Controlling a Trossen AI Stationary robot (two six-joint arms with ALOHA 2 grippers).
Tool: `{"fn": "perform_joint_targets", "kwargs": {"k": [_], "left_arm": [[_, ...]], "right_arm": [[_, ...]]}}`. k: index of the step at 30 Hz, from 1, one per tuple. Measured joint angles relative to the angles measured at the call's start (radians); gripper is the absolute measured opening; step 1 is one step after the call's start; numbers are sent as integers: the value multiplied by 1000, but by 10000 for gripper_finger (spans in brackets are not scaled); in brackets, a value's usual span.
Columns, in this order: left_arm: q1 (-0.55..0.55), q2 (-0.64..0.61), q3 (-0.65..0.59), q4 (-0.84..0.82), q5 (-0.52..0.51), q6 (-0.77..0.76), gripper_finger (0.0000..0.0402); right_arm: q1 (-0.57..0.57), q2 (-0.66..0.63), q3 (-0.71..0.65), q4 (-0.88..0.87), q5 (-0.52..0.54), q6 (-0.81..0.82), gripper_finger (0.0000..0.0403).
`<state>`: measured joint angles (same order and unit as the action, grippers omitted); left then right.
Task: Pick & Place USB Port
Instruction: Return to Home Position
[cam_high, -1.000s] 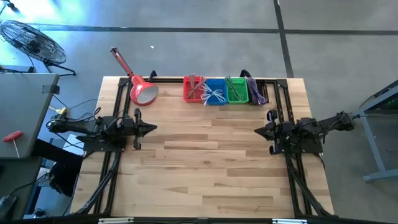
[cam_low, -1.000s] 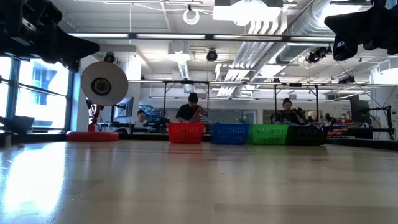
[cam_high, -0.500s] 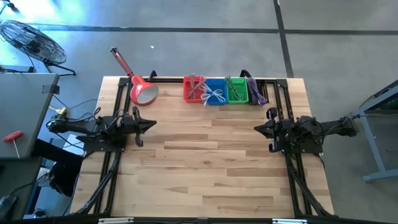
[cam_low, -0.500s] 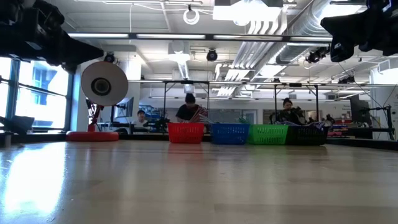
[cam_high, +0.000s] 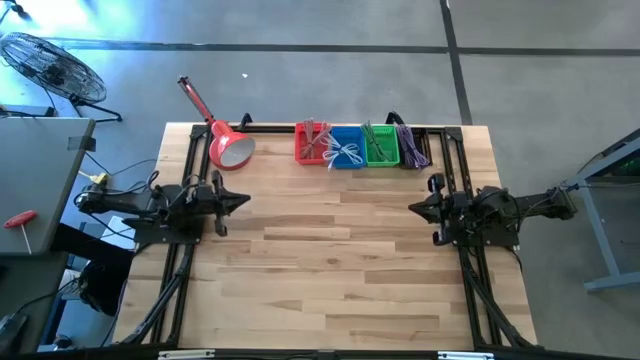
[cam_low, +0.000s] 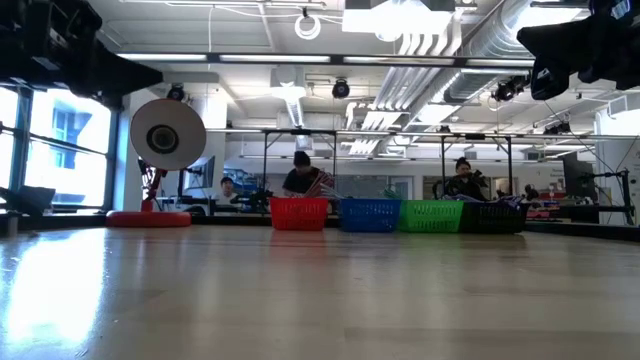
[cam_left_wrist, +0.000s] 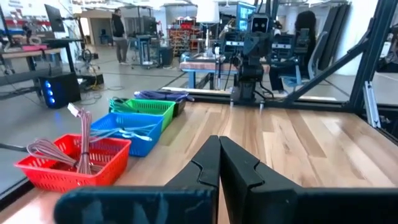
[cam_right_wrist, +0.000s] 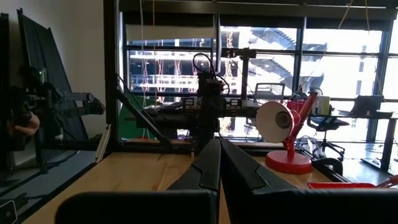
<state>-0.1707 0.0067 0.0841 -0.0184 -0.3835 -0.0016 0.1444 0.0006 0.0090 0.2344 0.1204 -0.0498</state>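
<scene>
A pale wooden worktop (cam_high: 330, 250) is seen from above, with one dark robot arm folded at each side. Four small bins stand in a touching row along the far edge, right of centre. Running from the left arm's side to the right arm's side, they are a red bin (cam_high: 311, 144), a blue bin (cam_high: 345, 150), a green bin (cam_high: 380, 147) and a black bin (cam_high: 414, 148).

Each bin holds a coiled charger cable. A white cable (cam_high: 346, 153) lies in the blue bin, a green cable (cam_high: 377, 138) in the green bin, and a purple cable (cam_high: 408, 140) in the black bin. The red bin holds what looks like a pink cable (cam_left_wrist: 81, 134), though its colour is hard to judge. A red desk lamp (cam_high: 231, 149) stands near the far edge, just beside the red bin on the left arm's side, its round shade facing down the worktop.

The left end effector (cam_high: 245, 201) hangs above the worktop's left side and points towards the middle. Its two fingers are clenched together with nothing between them. The right end effector (cam_high: 414, 208) mirrors it on the right side, also clenched and empty. Both are well apart from the bins.

From table height, the four bins line the far edge. People (cam_low: 305, 180) sit at desks in the room behind.
</scene>
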Motion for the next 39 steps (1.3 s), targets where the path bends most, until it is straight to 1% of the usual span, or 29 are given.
{"fn": "perform_joint_targets", "kwargs": {"k": [5,8,17,23,29,33,39], "left_arm": [[0,0,-26,1,3,-24,0],[0,0,-47,32,4,-32,0],[0,0,-50,32,14,-29,0],[0,1,-50,27,26,-26,0],[0,26,-51,26,26,-26,0],[0,48,-51,25,26,-28,0],[0,50,-52,25,25,-29,1]], "right_arm": [[0,0,0,-14,3,-11,0],[0,0,0,-23,4,-11,0],[0,0,0,-94,12,-2,0],[0,2,0,-176,95,1,0],[0,22,0,-181,78,-3,0],[0,26,0,-182,72,-37,0],[0,26,0,-176,72,-36,1]]}}
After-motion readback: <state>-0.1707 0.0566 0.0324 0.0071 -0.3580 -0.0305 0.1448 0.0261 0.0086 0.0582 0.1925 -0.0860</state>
